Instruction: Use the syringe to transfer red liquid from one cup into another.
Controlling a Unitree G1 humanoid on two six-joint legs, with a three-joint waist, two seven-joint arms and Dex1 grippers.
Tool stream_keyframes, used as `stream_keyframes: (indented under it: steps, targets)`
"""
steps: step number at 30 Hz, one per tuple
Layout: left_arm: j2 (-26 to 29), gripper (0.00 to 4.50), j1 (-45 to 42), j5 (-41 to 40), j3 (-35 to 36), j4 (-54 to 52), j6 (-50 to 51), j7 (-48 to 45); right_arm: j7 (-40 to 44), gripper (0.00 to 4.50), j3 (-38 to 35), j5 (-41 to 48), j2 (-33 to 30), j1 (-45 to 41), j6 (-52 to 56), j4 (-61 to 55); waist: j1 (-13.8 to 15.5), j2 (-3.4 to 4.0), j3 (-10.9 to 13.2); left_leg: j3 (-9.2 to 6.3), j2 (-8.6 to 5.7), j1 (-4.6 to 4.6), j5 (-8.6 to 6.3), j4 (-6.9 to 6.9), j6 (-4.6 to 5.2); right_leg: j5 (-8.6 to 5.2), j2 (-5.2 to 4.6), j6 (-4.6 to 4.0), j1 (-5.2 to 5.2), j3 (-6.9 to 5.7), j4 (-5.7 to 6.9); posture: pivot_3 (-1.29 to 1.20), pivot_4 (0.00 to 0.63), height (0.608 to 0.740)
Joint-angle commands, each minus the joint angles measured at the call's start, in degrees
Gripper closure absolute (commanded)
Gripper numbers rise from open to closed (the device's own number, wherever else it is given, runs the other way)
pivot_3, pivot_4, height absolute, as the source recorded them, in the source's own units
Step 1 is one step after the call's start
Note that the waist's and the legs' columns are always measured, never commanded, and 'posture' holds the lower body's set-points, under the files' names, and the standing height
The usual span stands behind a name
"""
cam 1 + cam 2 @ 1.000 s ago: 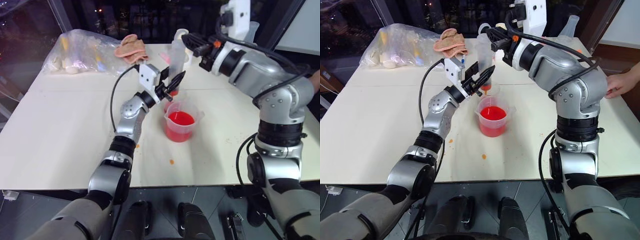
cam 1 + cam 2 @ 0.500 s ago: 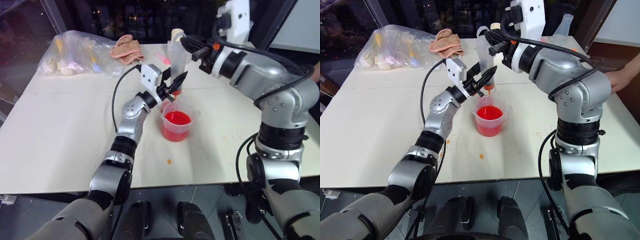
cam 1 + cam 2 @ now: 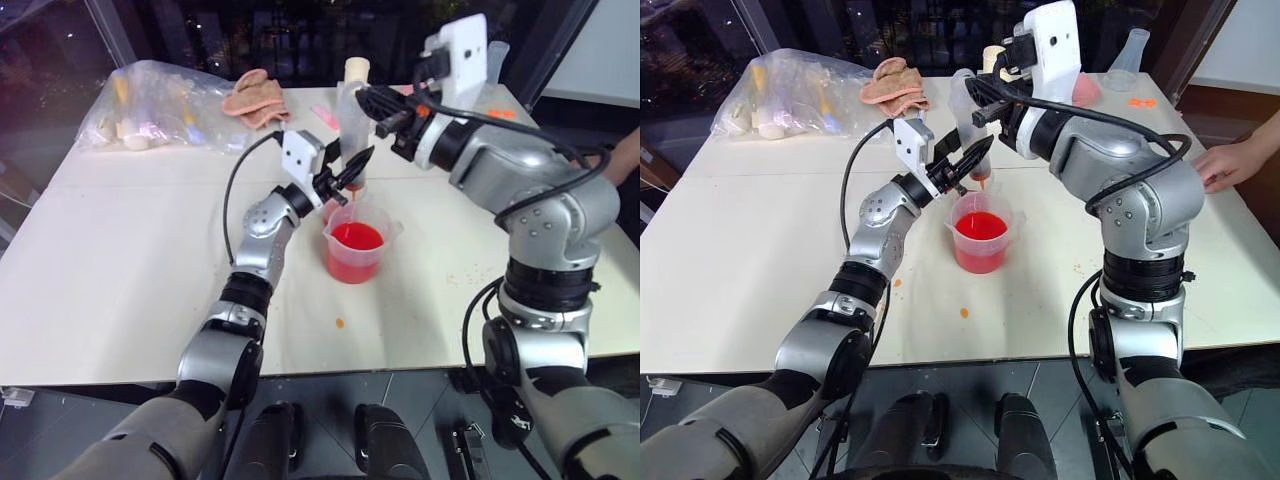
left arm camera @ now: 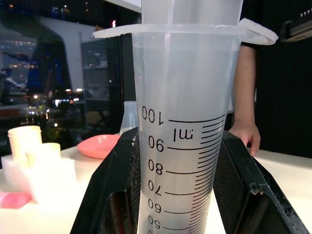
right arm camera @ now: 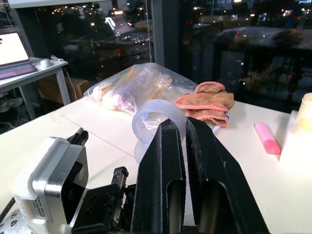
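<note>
syringe [image 4: 187, 122]: clear and cloudy white, with black lines and black numbers up its side
syringe tip [image 3: 981, 181]: orange
plunger ring [image 5: 153, 122]: see-through pale white
red liquid [image 3: 358, 238]: bright red-orange
beaker [image 3: 357, 245]: clear plastic, looks red where the liquid is
left pincer [image 3: 349, 170]: black fingers, with a white box behind them
right pincer [image 5: 187, 165]: shiny black fingers
desk [image 3: 120, 260]: creamy white, with small orange spots near the beaker
cloth [image 3: 255, 97]: peach-pink
bag [image 3: 790, 92]: clear, with yellow and white things inside
bowl [image 4: 100, 145]: pink
</note>
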Motion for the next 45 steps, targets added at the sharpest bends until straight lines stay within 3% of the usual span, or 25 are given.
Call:
stream_keyframes:
  steps: [1, 16, 19, 22, 30, 35, 39, 45]
  targets:
    - [0.05, 3.03, -4.38, -1.4, 1.69, -3.94, -0.99, 1.51, 3.28, 4.47, 4.22, 1.64, 1.95, 2.06, 2.56, 0.35, -0.01, 0.0, 0.0, 0.0, 0.0, 0.0, 0.0, 0.0, 0.0, 0.0, 0.0, 0.0, 0.0, 0.0, 0.0, 0.0, 0.15, 0.74]
    - [0.88, 3.03, -4.64, -1.54, 2.02, -4.7, -0.41, 1.93, 4.91, 4.47, 3.23, -0.38, 2.64, 3.01, 2.19, 2.39, -0.01, 0.0, 0.0, 0.0, -0.01, 0.0, 0.01, 0.0, -0.01, 0.0, 0.01, 0.0, 0.0, 0.0, 0.01, 0.0, 0.15, 0.74]
    - [0.91, 3.03, -4.28, -1.02, 1.76, -4.62, -0.88, 2.13, 5.11, 3.44, 2.44, -0.44, 2.36, 2.27, 2.19, 2.53, -0.17, 0.0, 0.0, 0.0, 0.0, 0.0, 0.01, 0.0, -0.01, 0.0, 0.01, 0.0, 0.0, 0.0, 0.01, 0.0, 0.15, 0.74]
    - [0.88, 3.03, -3.88, -1.16, 1.59, -4.92, -0.62, 2.38, 5.45, 2.02, 0.97, 0.3, 2.02, 1.47, 3.33, 2.03, -0.2, 0.0, 0.0, -0.01, 0.0, 0.01, 0.01, 0.0, -0.01, 0.0, 0.03, 0.01, -0.01, 0.0, 0.03, 0.0, 0.15, 0.74]
    - [0.59, 3.03, -3.61, -1.53, 1.65, -5.18, 0.15, 2.35, 5.59, 2.02, -3.63, 2.8, -1.47, 0.73, 6.56, -1.52, 0.17, 0.0, 0.0, -0.02, -0.02, 0.0, 0.01, 0.0, -0.02, 0.0, -0.01, 0.01, -0.01, -0.01, 0.01, 0.0, 0.15, 0.74]
    - [0.35, 3.03, -4.92, -3.45, 3.38, -6.52, 3.21, 4.46, 7.48, 2.02, -12.83, 9.8, -8.8, 4.91, 12.78, -8.68, 0.29, 0.0, 0.0, -0.08, -0.01, -0.03, 0.0, 0.0, -0.02, 0.0, -0.14, 0.0, 0.01, 0.0, -0.01, 0.0, 0.15, 0.74]
    - [0.43, 3.03, -5.82, -5.86, 4.56, -10.75, 9.23, 6.61, 7.51, 2.02, -15.82, 13.89, -10.96, 7.71, 15.17, -11.74, -0.24, 0.01, 0.0, -0.03, -0.03, -0.04, -0.01, 0.0, 0.0, 0.0, -0.19, 0.01, 0.01, 0.03, -0.04, 0.0, 0.15, 0.74]
    - [5.94, 3.03, -15.06, -12.91, 9.7, -14.33, 42.42, 20.8, 5.49, 2.02, -17.12, 14.61, -13.32, 10.6, 16.82, -12.47, -0.35, -0.01, 0.01, -0.07, 0.04, -0.01, 0.01, 0.04, -0.01, 0.0, 0.0, 0.01, 0.02, 0.02, 0.08, 0.0, 0.15, 0.74]
